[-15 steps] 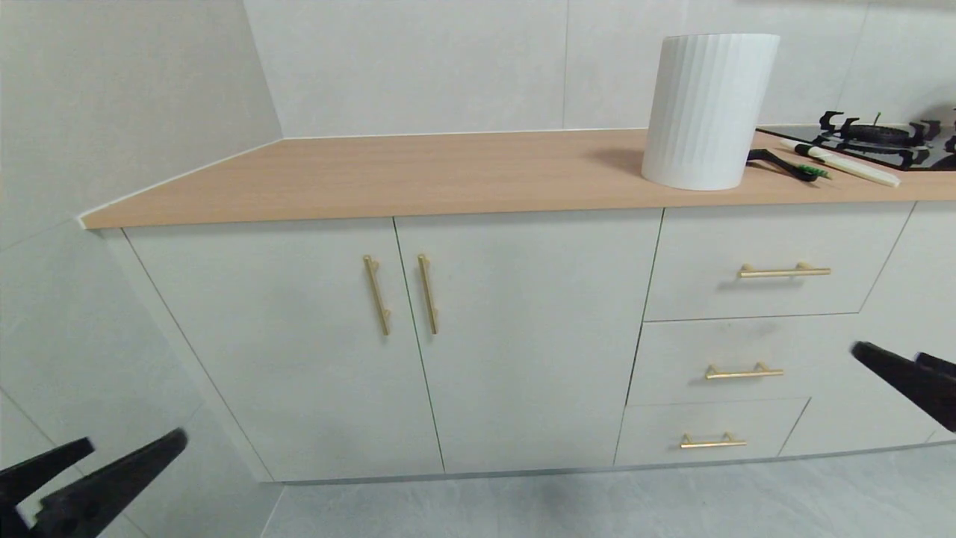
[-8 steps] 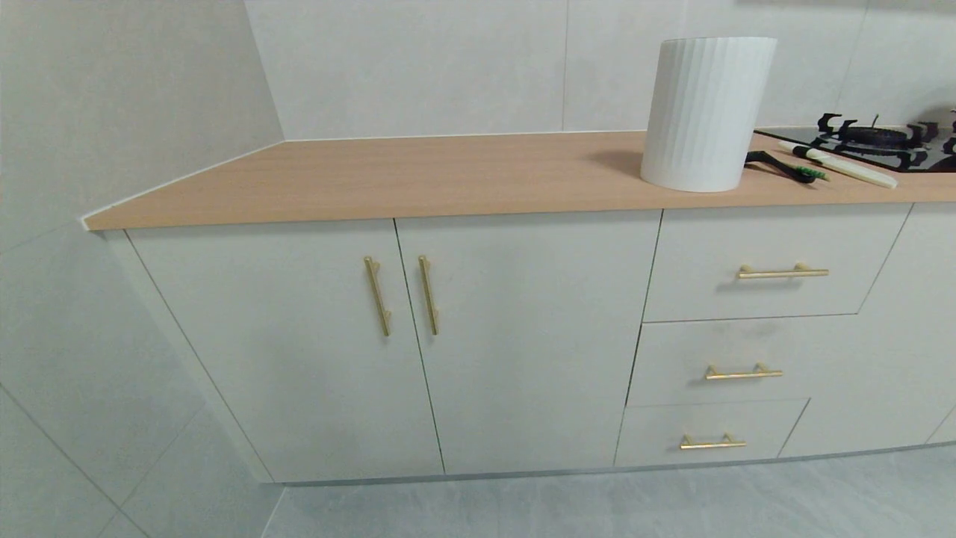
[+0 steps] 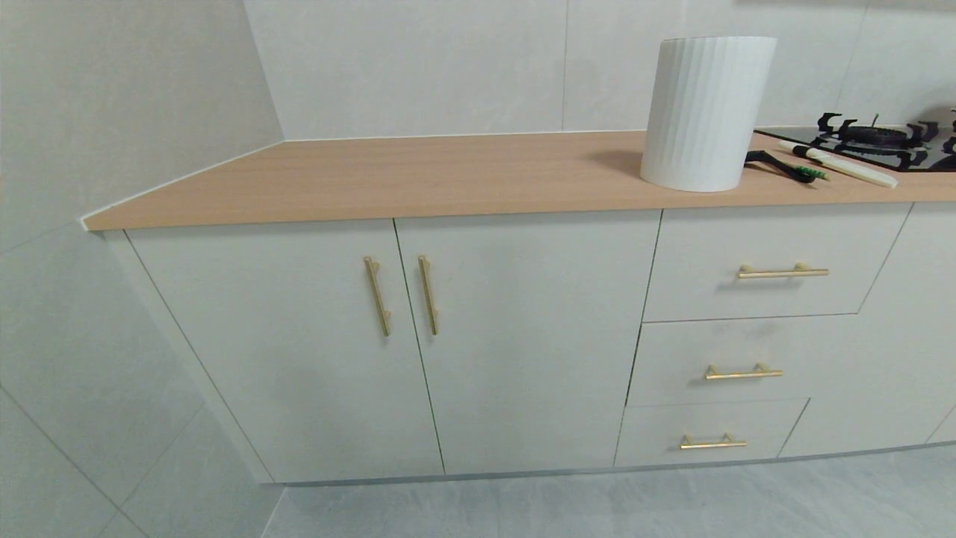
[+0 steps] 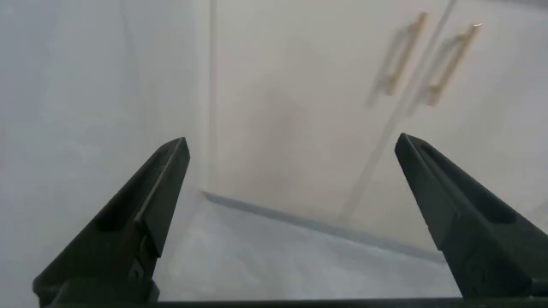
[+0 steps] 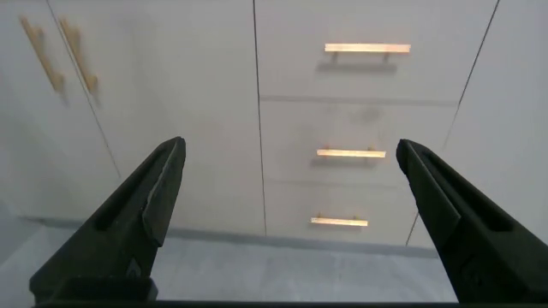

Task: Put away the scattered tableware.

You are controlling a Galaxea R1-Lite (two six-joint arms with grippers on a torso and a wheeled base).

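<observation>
On the right end of the countertop (image 3: 418,175), just beside the white ribbed holder (image 3: 708,112), lie a black-handled utensil (image 3: 780,166) and a slim pale one (image 3: 848,166) at the hob's (image 3: 874,138) edge. I judge both light, stiff and thin, likely to skid on smooth wood, so I'd pinch each across mid-handle. My left gripper (image 4: 289,145) and right gripper (image 5: 289,144) hang low before the cabinet fronts, both spread wide and empty.

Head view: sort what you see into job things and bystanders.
Job: black-handled utensil, white-handled utensil, likely the white ribbed holder.
Just there: gas hob, cupboard doors, drawers.
</observation>
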